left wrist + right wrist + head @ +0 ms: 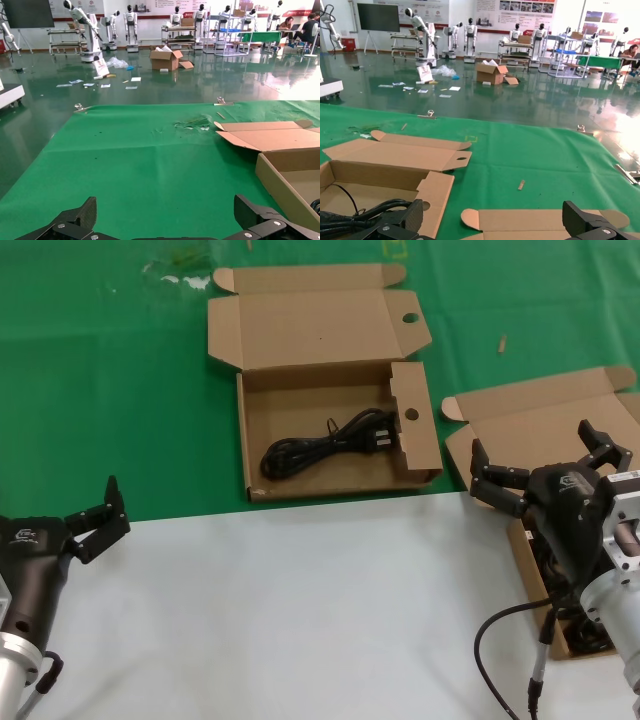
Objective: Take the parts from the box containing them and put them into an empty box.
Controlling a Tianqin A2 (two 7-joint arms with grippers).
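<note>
The box with the holed inner partition (415, 420) lies open at the middle of the green cloth, and one black coiled cable (325, 447) rests inside it. The same box (436, 187) and cable (367, 212) show in the right wrist view. The plain-lidded box (530, 415) lies at the right, with dark cables (590, 638) partly visible in its near end behind my arm. My right gripper (530, 437) hovers open over this box, holding nothing. My left gripper (92, 508) stands open and apart at the near left, over the edge of the green cloth (150, 165).
A white surface (300, 610) covers the near half of the table. Small scraps (185, 280) lie on the far green cloth, and a short stick (502, 342) lies beyond the right box. My right arm's own black lead (500, 625) loops over the white surface.
</note>
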